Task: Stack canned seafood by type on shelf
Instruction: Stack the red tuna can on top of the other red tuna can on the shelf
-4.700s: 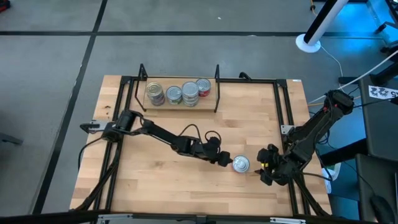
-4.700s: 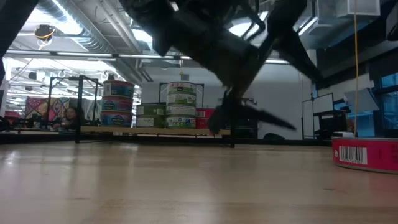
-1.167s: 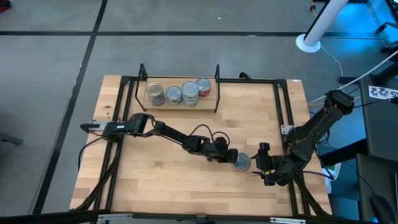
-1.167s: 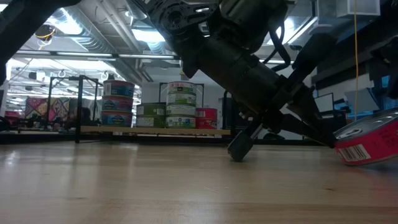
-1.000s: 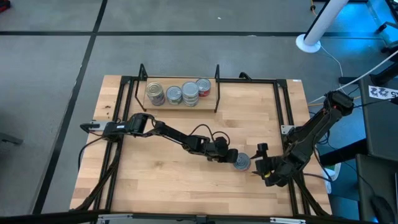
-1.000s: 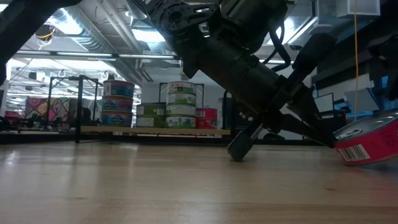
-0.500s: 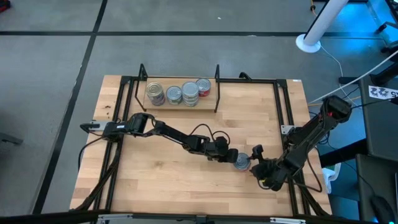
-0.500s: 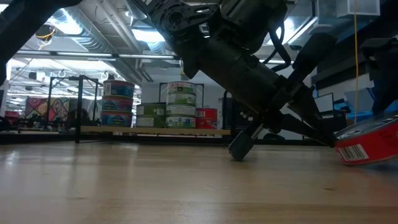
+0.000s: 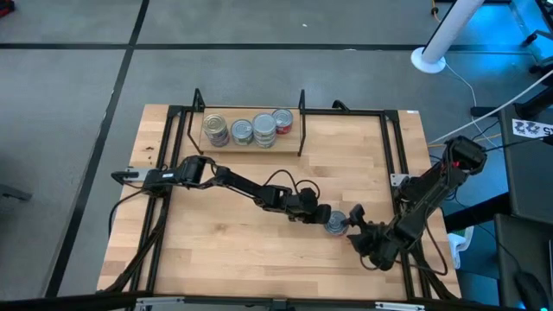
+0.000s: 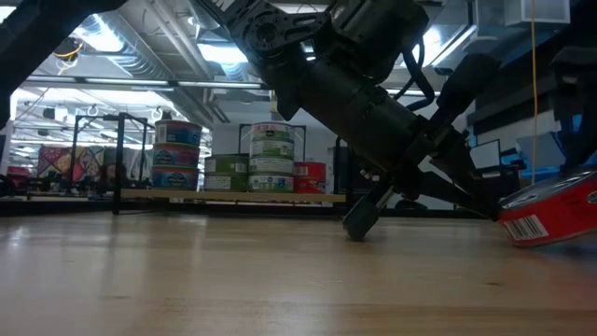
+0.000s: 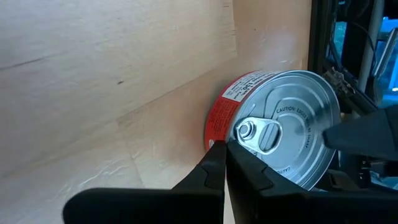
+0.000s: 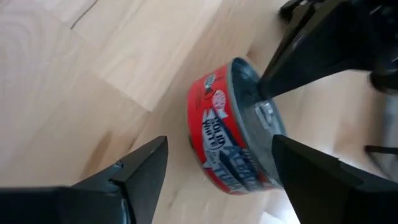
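A short tin [image 11: 280,137] with a red side label and a silver pull-tab lid lies tilted on the tabletop, right of centre [image 9: 335,225]. My left gripper [image 11: 225,146] is shut with its tips against this tin. My right gripper [image 12: 219,142] is open, and its two fingers stand on either side of the tin [image 12: 233,134] with gaps showing. At the far side, the shelf [image 9: 251,145] carries several more tins [image 10: 270,159], some of them stacked. My left gripper's shut fingertips meet the tin at the lid's rim [image 11: 233,124], on the side toward my left arm and beside the pull tab. They come slanting down from the table's left. The tin is tipped, its lid facing the gripper and its lower left edge [image 10: 511,235] on the table.
Black metal rails [image 9: 393,147] frame the tabletop on all sides. Bare wood [image 9: 225,242] spreads across the near left part of the table. The two black uprights [image 9: 301,121] stand at the ends of the shelf.
My right gripper has sunk and shifted closer to the tin, rolling about its own axis as it went, and it has stayed open. My left gripper has come down against the tin, which is now tilted.
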### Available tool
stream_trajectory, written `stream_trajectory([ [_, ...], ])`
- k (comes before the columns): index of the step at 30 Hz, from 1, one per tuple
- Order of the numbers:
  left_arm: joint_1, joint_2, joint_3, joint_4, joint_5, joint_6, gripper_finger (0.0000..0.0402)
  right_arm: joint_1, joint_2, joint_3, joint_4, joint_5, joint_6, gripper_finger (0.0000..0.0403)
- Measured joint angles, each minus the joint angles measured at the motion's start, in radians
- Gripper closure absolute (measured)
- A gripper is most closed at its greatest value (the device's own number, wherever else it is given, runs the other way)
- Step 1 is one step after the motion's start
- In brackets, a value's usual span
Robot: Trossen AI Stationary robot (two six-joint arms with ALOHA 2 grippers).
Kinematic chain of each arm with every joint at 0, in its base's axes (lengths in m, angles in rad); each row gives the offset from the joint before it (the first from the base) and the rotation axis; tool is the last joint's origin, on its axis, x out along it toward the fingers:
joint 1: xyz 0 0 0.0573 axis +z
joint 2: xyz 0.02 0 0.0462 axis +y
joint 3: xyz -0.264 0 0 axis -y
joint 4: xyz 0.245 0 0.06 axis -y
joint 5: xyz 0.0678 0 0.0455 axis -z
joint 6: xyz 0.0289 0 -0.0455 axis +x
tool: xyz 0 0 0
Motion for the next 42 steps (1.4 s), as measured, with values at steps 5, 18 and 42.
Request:
stream_trajectory([
  [5,0.000,0.000,0.000,0.000,-0.001,0.000,0.0398,0.019,0.044,0.000,0.009,0.081,-0.021,0.0114],
  [18,-0.001,0.000,0.000,0.000,0.011,0.058,0.0398,0.018,0.188,0.000,0.058,0.225,-0.064,0.0151],
  [42,0.024,-0.308,-0.004,-0.387,-0.204,0.712,0.0398,-0.034,0.187,0.157,0.094,0.265,-0.050,0.0262],
])
